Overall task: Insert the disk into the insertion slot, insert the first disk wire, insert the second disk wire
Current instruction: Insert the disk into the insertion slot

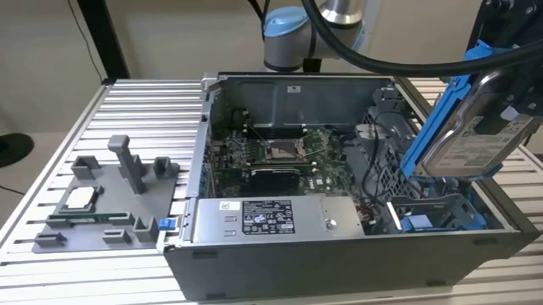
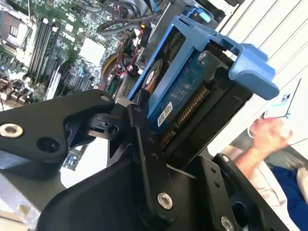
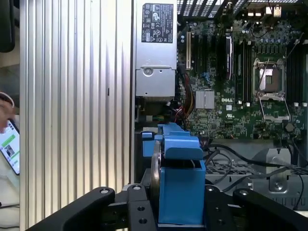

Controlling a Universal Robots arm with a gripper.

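In the first wrist view the gripper (image 3: 178,211) is nearest to us. Its two black fingers (image 3: 139,211) are closed from both sides on the disk (image 3: 180,185), so the jaws stand only as wide as the disk with its blue bracket, and they hold it on edge. In the second wrist view we see the blue circuit-board side of the disk between the same fingers. Beyond it, off the table, there is a person's hand (image 2: 267,132) with a phone (image 2: 281,102).

In the exterior view the open computer case (image 1: 339,267) lies on the ribbed metal table (image 1: 144,108). A grey fixture (image 1: 102,203) stands on the table at the exterior view's left of the case. Along the near wall of the case sits the grey power-supply box (image 1: 271,219). Just beside it, toward the exterior view's right, is the insertion slot (image 1: 437,206) with its blue rails, and the disk is not yet inside it. The disk hangs above this slot, steeply tilted, with its white label turned to us and its lower end close over the slot. We cannot tell if they touch. Deeper in the case lies the green motherboard (image 1: 280,149), with black cables (image 1: 373,165) beside it. Farthest, behind the case, rises the arm (image 1: 288,32) with its blue-capped joint
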